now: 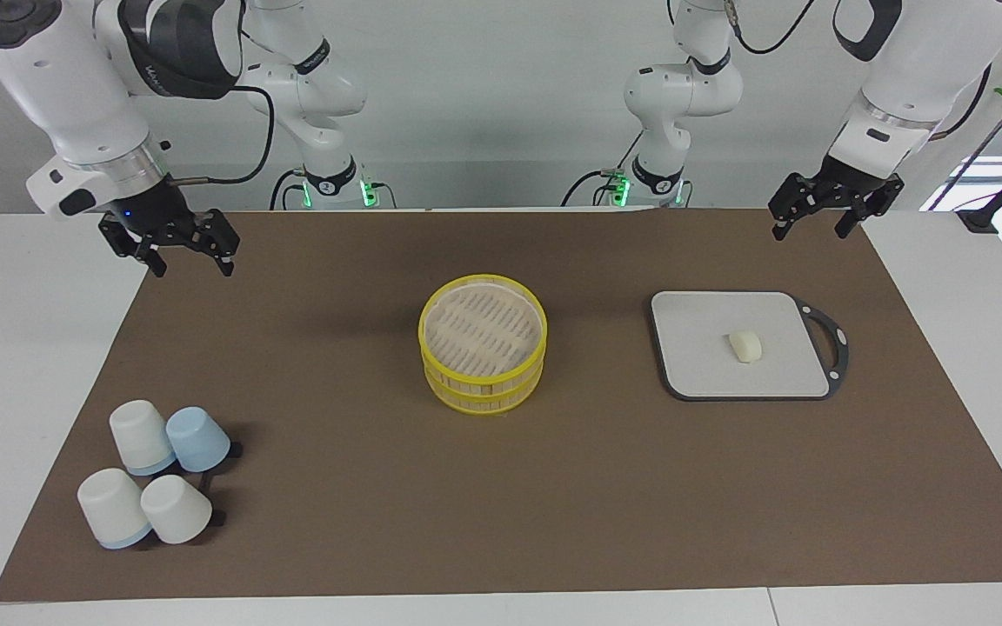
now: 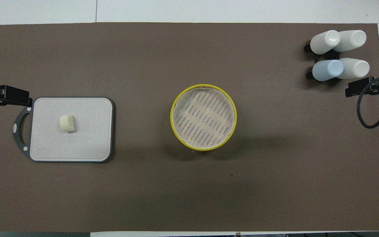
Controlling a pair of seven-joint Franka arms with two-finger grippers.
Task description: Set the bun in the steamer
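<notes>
The bun lies on a grey board toward the left arm's end of the table; it also shows in the overhead view. The steamer, two stacked tiers with yellow rims, stands in the middle of the brown mat and holds nothing; it also shows in the overhead view. My left gripper hangs open and empty over the mat's edge, at the handle end of the board. My right gripper hangs open and empty over the mat's edge at the right arm's end.
Several upturned cups, white and pale blue, stand clustered at the right arm's end, farther from the robots than the steamer. The board has a dark handle loop toward the table's end. The brown mat covers most of the table.
</notes>
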